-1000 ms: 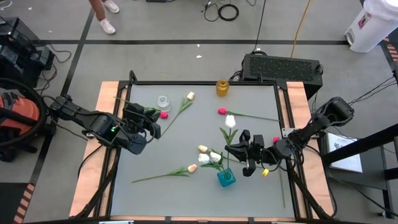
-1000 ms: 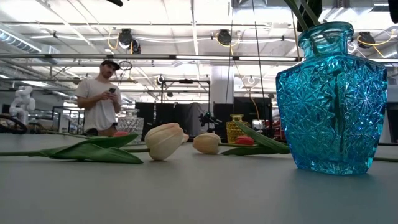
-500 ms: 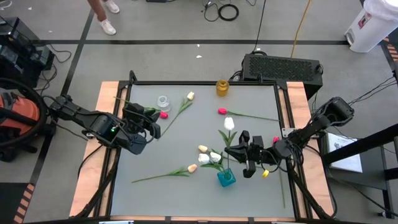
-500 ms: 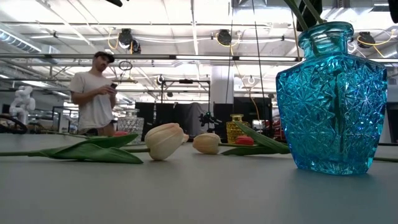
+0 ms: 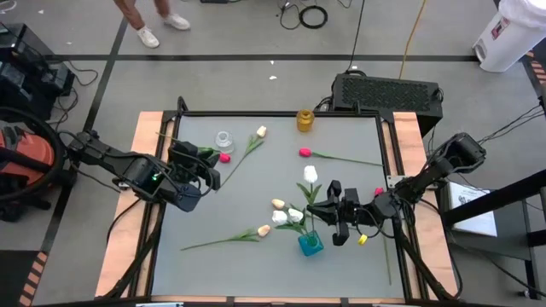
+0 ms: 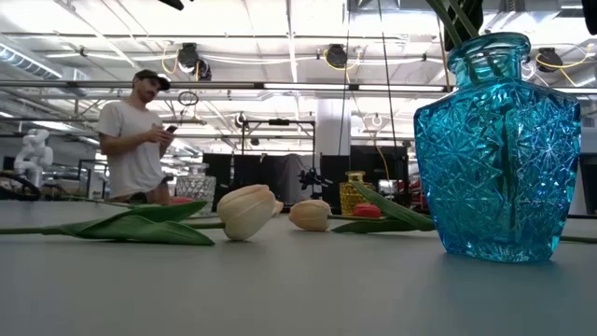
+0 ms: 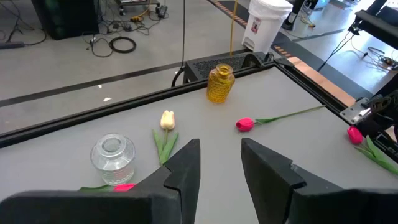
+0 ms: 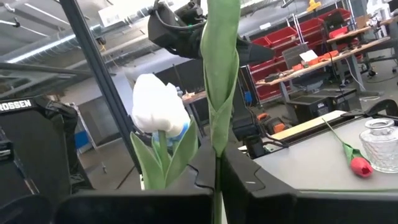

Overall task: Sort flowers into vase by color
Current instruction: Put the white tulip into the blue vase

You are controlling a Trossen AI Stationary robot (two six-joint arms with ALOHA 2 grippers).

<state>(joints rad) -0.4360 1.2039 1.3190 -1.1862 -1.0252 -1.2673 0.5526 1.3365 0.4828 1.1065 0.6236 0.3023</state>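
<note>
My right gripper is shut on a white tulip whose head stands just far of the blue glass vase; white heads lean out of that vase. My left gripper waits open at the table's left side, near the clear vase and a red tulip. Loose tulips lie flat on the table: cream ones and red ones. The yellow vase stands at the far edge. My right gripper pinches the white tulip's green stem between its two fingers, some way below the head, with a long leaf rising past them. The fingers come level from the table's right, across the stem. The flower is lifted clear of the table; its lower end is hidden.
Another red tulip and a small yellow piece lie by my right arm. A person stands beyond the far edge, off the table. Bare grey table lies along the near edge and in the middle left.
My right gripper has carried the white tulip a little toward the near edge and the left, so its head now stands closer to the blue vase. The person behind the table has taken a step.
</note>
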